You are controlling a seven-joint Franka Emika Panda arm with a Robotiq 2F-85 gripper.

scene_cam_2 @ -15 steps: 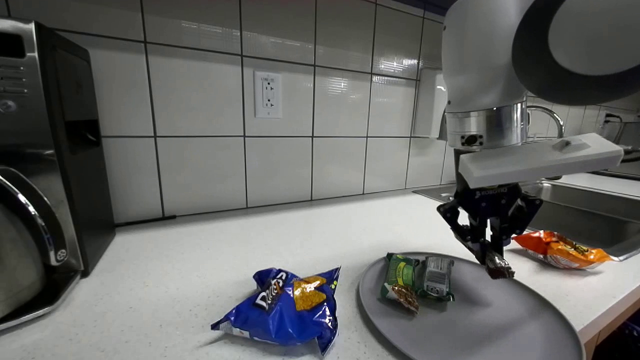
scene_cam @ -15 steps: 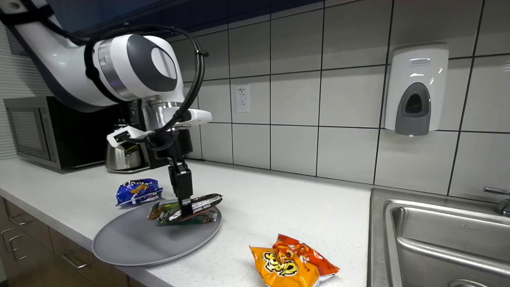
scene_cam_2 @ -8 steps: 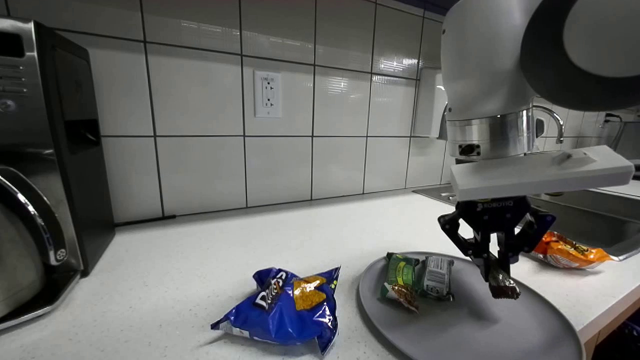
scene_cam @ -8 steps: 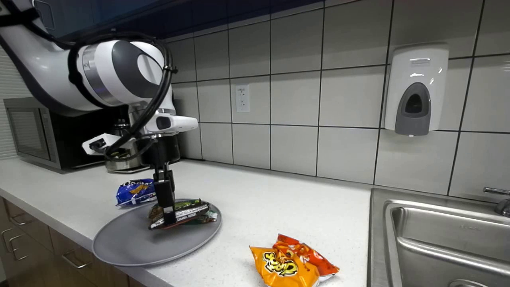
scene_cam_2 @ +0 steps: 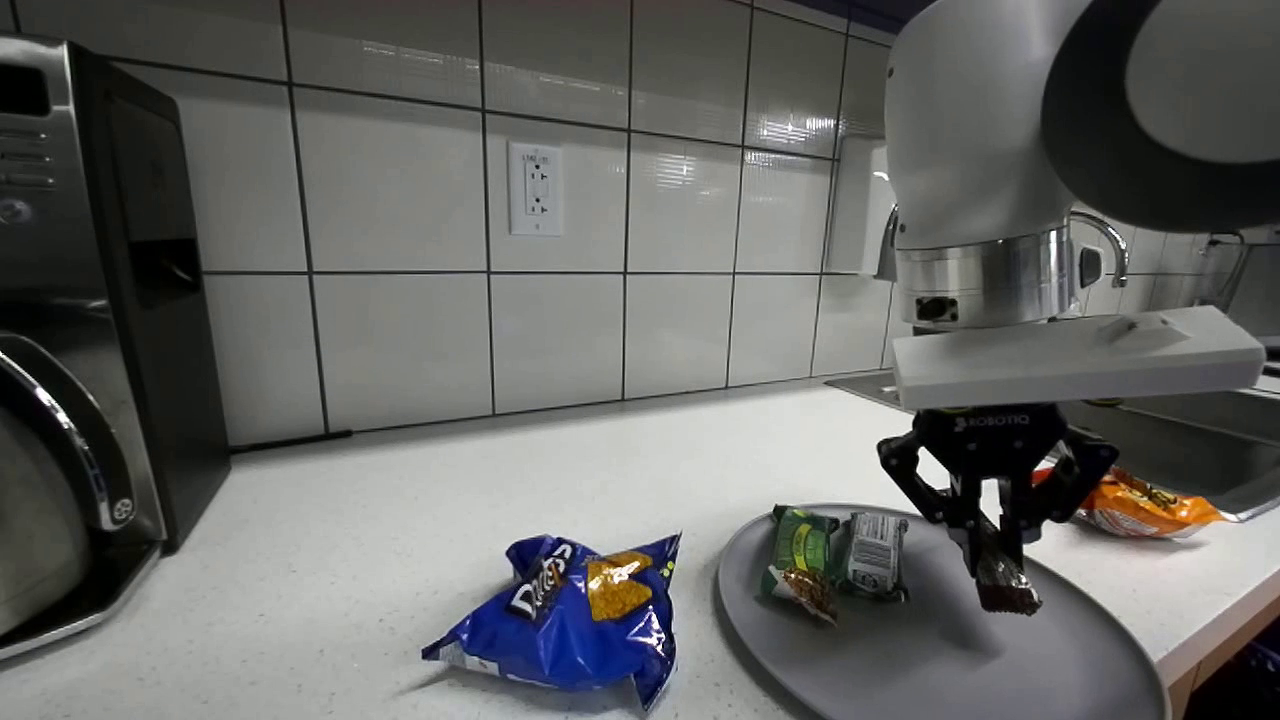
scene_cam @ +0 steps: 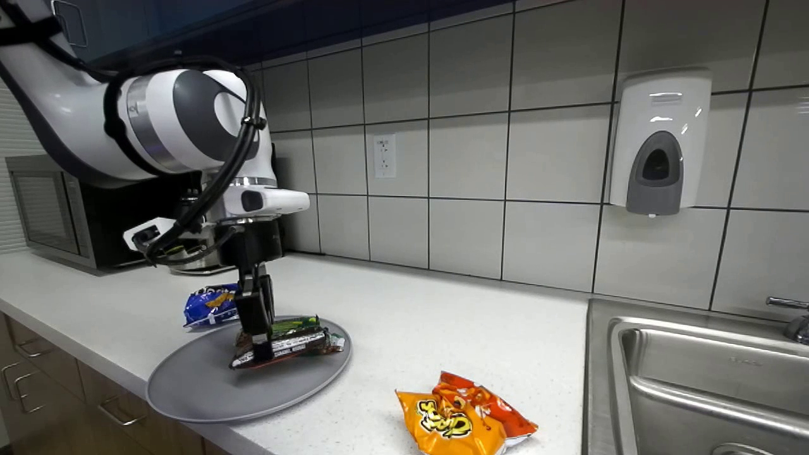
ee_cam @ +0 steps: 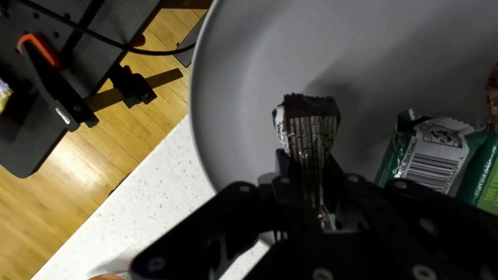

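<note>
A dark-wrapped snack bar (ee_cam: 313,134) with brown foil ends is pinched between the fingers of my gripper (scene_cam_2: 993,555). In an exterior view the bar (scene_cam: 300,344) points sideways, low over the grey plate (scene_cam: 202,388). Its shadow on the plate stands apart from it, so it seems to hang just above the surface. Two green-wrapped bars lie on the plate beside it: a green and yellow one (scene_cam_2: 803,550) and one with a barcode face up (scene_cam_2: 875,555). The wrist view shows the barcode bar (ee_cam: 433,155) to the right of the held bar.
A blue chip bag (scene_cam_2: 590,620) lies on the counter beside the plate. An orange chip bag (scene_cam: 452,420) lies near the steel sink (scene_cam: 607,379). The plate reaches over the counter's front edge. A coffee machine (scene_cam_2: 150,250) and a microwave (scene_cam: 44,208) stand against the wall.
With the bar in its grip, my gripper has come down toward the plate and shifted away from the two green bars. Plate, green bars and chip bags have stayed in place.
</note>
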